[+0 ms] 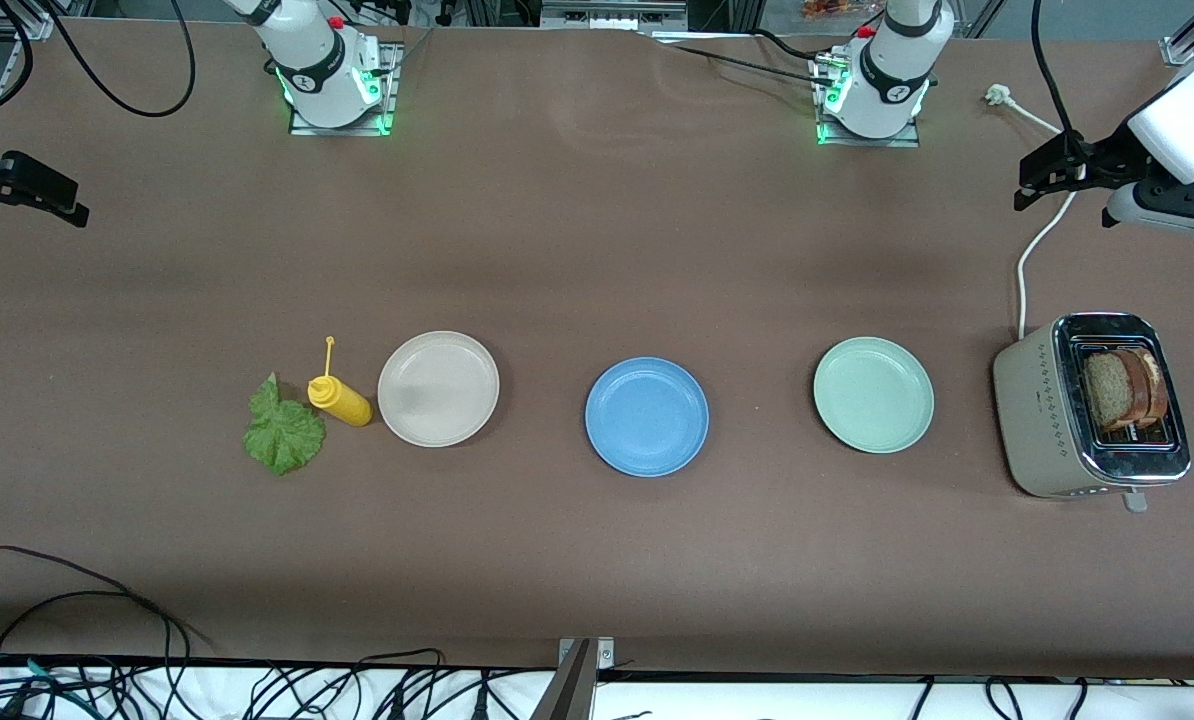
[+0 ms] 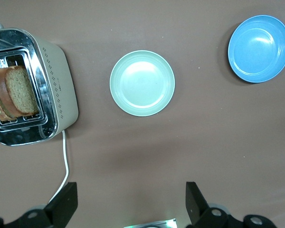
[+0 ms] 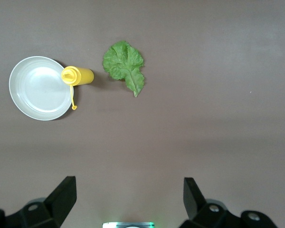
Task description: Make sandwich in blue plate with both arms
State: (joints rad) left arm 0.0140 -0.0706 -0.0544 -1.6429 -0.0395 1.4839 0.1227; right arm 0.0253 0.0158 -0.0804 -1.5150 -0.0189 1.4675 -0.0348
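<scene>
Blue plate [image 1: 647, 417]: bare, at the middle of the brown counter [image 1: 597, 250], in a row with two other plates.

Bread slices [image 1: 1125, 388]: two, brown, standing upright side by side in the slot of the toaster [image 1: 1042, 420] (beige body, chrome top) at the left arm's end of the counter. White cord [image 1: 1032, 250] runs from the toaster toward the arm bases.

Lettuce leaf [image 1: 283, 432]: green, ruffled, flat on the counter at the right arm's end, just beside the yellow bottle [image 1: 340, 399].

Yellow bottle: between the leaf and the beige plate [image 1: 438, 388], its thin nozzle pointing sideways.

Green plate [image 1: 873, 394]: pale mint, bare, between the blue plate and the toaster.

Left claw [image 2: 128, 202]: up in the air over the counter at the left arm's end, fingers wide apart, holding nothing.

Right claw [image 3: 128, 199]: up over the counter at the right arm's end, fingers wide apart, holding nothing (leaf, bottle and beige plate show in its wrist view).
</scene>
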